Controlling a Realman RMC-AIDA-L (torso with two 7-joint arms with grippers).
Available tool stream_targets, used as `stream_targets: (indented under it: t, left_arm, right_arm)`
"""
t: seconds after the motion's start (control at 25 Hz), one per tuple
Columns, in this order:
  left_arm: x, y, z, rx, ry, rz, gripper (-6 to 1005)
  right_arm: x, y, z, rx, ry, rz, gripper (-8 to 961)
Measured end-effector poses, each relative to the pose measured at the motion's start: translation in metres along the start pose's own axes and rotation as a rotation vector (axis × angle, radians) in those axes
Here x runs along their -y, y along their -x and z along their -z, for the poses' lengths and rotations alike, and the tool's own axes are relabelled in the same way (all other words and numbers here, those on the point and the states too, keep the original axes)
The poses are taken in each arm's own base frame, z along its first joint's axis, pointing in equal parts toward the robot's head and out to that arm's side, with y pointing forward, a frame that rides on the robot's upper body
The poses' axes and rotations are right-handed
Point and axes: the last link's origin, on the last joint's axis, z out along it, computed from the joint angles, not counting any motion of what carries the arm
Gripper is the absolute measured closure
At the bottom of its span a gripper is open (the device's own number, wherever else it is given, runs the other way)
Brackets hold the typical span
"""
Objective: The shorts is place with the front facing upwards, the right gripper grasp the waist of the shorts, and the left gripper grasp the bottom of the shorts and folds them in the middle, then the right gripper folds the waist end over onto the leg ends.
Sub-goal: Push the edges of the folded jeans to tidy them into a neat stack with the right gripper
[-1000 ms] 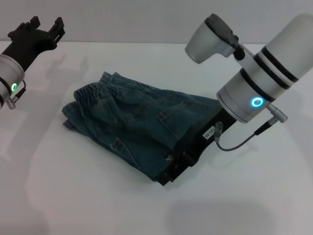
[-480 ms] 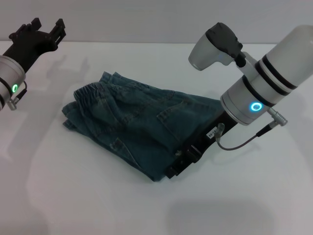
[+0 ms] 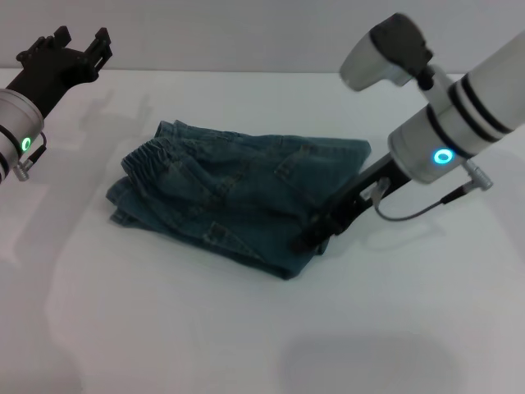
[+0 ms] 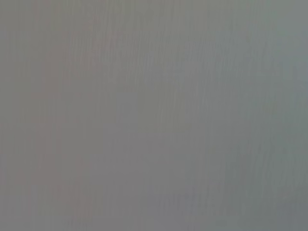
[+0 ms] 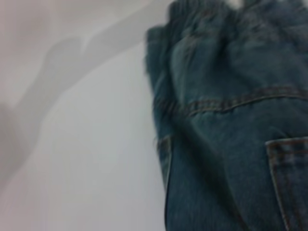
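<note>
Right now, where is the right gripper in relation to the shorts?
In the head view, the right gripper is low at the right edge of the folded shorts, on the white table. The left gripper is raised far left.

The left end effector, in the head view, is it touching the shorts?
No. The left end effector hangs raised at the far left, apart from the shorts, with bare table between them.

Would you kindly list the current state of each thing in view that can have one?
shorts: folded into a compact bundle, lying flat on the table.
waist of the shorts: ruffled band on top, at the bundle's left end.
right claw: low at the bundle's right edge; open or shut cannot be told.
left claw: raised at far left, apart from the denim, open, holding nothing.
</note>
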Motion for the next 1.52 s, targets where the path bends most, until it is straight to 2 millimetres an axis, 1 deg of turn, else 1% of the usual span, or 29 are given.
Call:
stream_targets:
  t: [0.4, 0.52, 0.64, 0.8, 0.88, 1.0, 1.12, 1.24, 1.32, 1.36, 1.52]
  left_arm:
    - [-0.001, -0.001, -0.001, 0.000, 0.001, -0.009, 351]
    - [-0.001, -0.002, -0.002, -0.001, 0.001, -0.010, 351]
    - [0.000, -0.002, -0.002, 0.001, 0.000, -0.011, 351]
    - [-0.001, -0.002, -0.003, 0.003, -0.001, -0.011, 351]
    - [-0.001, -0.002, -0.003, 0.003, -0.001, -0.011, 351]
    - [-0.001, -0.002, -0.004, 0.006, -0.002, -0.012, 351]
    - [-0.002, -0.003, -0.006, 0.008, -0.002, -0.013, 351]
    - [-0.002, -0.003, -0.006, 0.008, -0.002, -0.013, 351]
    - [-0.003, -0.003, -0.007, 0.008, -0.001, -0.013, 351]
    - [-0.003, -0.003, -0.007, 0.007, -0.001, -0.012, 351]
    - [-0.004, -0.002, -0.006, 0.008, -0.004, -0.005, 351]
  right_arm:
    - [0.035, -0.002, 0.029, 0.069, -0.136, -0.057, 201]
    - [0.041, -0.003, 0.038, 0.093, -0.170, -0.058, 201]
    - [0.042, -0.004, 0.040, 0.099, -0.182, -0.052, 200]
    - [0.039, -0.004, 0.046, 0.127, -0.177, -0.041, 200]
    - [0.033, -0.003, 0.050, 0.151, -0.144, -0.032, 200]
    - [0.018, -0.002, 0.052, 0.161, -0.059, -0.007, 201]
    - [0.004, -0.002, 0.046, 0.140, 0.013, 0.024, 201]
    - [-0.003, -0.005, 0.036, 0.104, 0.042, 0.037, 201]
    - [-0.005, -0.009, 0.027, 0.080, 0.054, 0.034, 201]
    - [-0.005, -0.009, 0.027, 0.080, 0.054, 0.034, 201]
    - [-0.005, -0.009, 0.014, 0.068, 0.039, 0.034, 201]
